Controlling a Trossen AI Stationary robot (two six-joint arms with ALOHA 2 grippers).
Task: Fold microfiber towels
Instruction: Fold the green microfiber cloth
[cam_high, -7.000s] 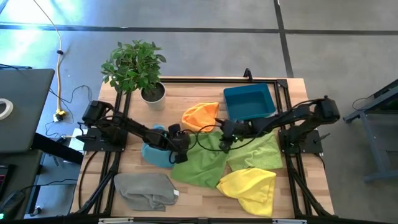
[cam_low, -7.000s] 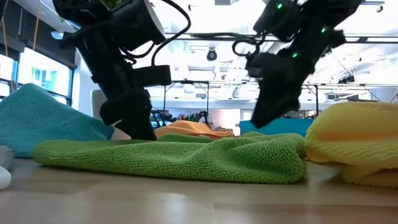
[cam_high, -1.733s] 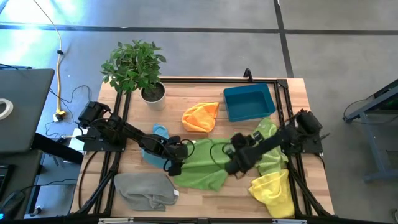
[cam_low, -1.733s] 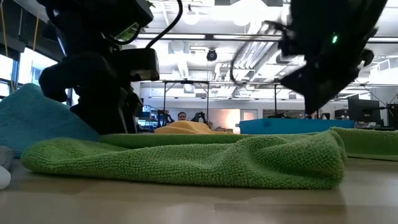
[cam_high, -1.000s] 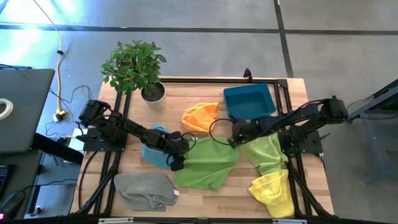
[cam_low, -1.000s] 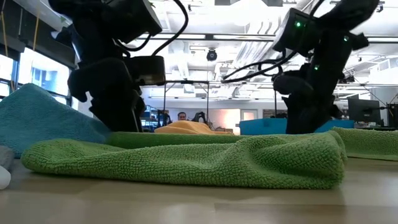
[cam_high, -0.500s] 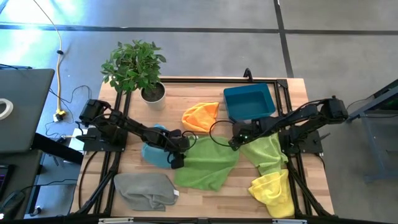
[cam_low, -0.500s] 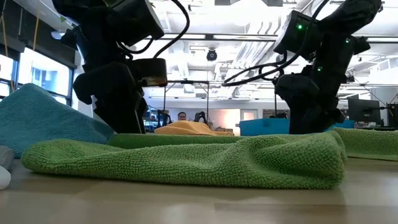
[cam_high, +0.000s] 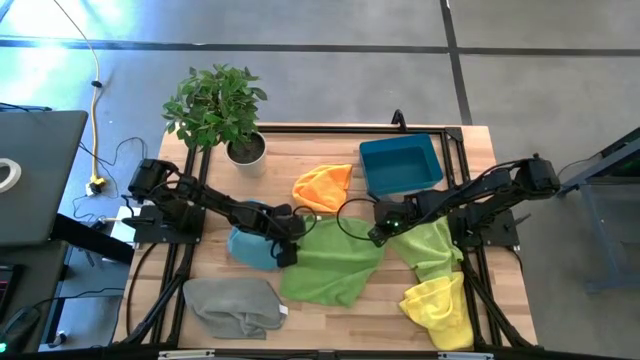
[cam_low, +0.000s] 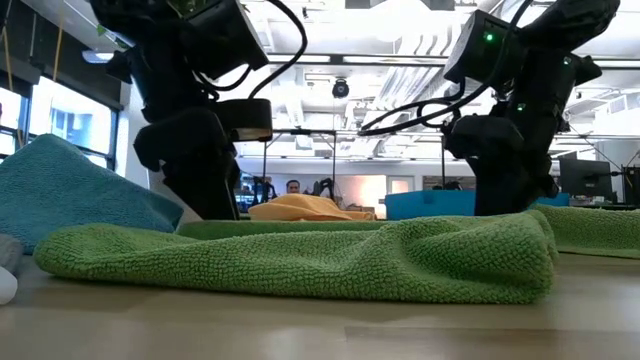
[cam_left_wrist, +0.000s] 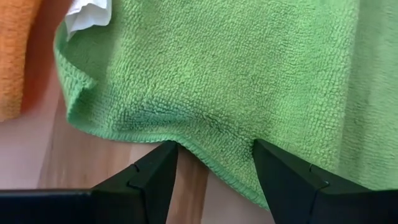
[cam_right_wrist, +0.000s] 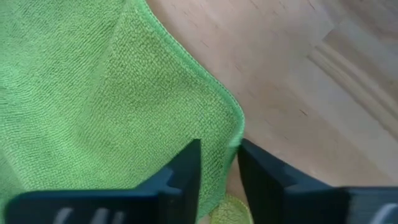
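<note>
High view: on the wooden worktop (cam_high: 300, 170) the green towel (cam_high: 335, 270) lies spread at the middle, with the left gripper (cam_high: 288, 240) at its left corner and the right gripper (cam_high: 381, 231) at its right corner. The lime green towel (cam_high: 428, 248) lies just right of it, the yellow towel (cam_high: 440, 305) near the front right corner, the grey towel (cam_high: 232, 305) near the front left corner, the light blue towel (cam_high: 250, 243) under the left arm, and the orange towel (cam_high: 322, 186) beside the blue bin (cam_high: 402, 163) toward the back edge. A potted plant (cam_high: 218, 110) stands at the back left corner.

Low view: both grippers reach down behind the rumpled green towel.

Left wrist view: the fingers (cam_left_wrist: 149, 177) stand wide apart over the towel's hem, gripping nothing.

Right wrist view: the fingers (cam_right_wrist: 183, 171) stand narrowly apart, the towel's corner edge between them, not yet clamped.
</note>
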